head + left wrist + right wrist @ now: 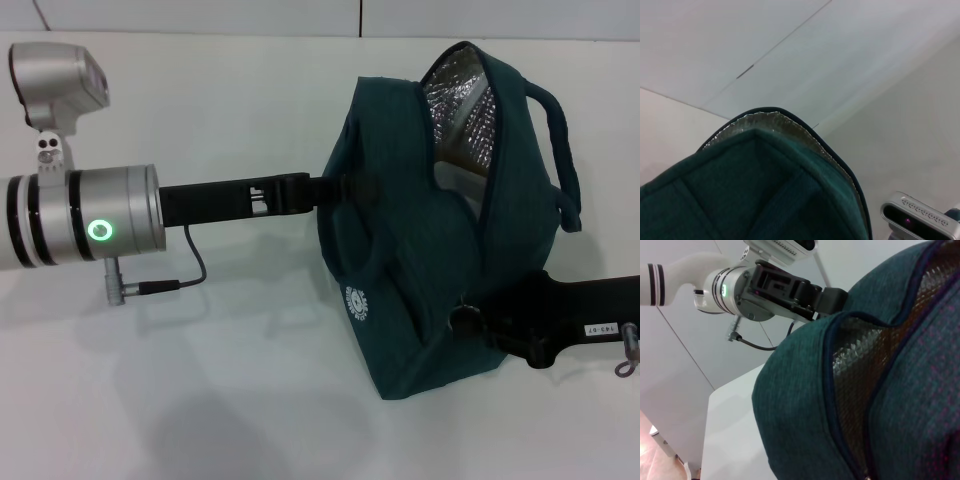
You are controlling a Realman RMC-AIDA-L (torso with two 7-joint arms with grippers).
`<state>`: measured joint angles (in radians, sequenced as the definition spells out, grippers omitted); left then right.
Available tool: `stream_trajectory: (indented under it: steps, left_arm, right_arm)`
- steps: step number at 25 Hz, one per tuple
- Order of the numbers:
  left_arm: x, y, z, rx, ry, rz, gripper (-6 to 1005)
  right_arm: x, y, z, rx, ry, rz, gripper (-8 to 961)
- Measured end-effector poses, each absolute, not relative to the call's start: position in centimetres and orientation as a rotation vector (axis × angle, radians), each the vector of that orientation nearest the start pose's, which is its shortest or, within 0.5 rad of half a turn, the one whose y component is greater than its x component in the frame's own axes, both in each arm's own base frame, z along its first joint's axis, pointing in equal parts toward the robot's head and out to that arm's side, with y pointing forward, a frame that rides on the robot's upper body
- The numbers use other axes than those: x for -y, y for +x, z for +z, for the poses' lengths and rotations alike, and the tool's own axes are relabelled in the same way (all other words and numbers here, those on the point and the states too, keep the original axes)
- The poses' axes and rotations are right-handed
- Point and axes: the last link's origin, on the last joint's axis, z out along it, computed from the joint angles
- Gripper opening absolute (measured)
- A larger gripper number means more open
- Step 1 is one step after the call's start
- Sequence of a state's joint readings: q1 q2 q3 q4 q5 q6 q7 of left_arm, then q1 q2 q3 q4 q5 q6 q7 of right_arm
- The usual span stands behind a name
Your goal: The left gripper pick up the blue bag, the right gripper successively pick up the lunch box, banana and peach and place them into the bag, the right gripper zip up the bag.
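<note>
Over the white table (200, 400), left gripper (335, 188) clamped on blue bag (410, 290); right gripper (470, 320) at zipper end, jaws nearly shut. Zipping stage; next, back the right gripper away from the bag.

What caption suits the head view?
Left gripper holds the blue bag; right gripper at its partly open zipper.
</note>
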<state>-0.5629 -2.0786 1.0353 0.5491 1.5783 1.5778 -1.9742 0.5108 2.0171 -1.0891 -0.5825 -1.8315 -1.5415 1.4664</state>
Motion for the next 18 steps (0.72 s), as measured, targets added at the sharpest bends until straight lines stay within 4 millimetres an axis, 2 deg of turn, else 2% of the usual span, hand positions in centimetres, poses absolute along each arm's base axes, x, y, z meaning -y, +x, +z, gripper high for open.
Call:
stream_trajectory:
  steps: [5,18]
  left_arm:
    - [-32.5,-20.4,-3.1,1.475,-2.704,-1.131,67]
    - [-32.4,-20.5,-3.1,1.483,-2.699,-1.134,67]
  right_arm:
    - [-30.6,25.9,-3.1,-0.721,-2.972,0.593,10]
    - [-29.5,27.0,-2.6,-0.773,-2.965,0.589,10]
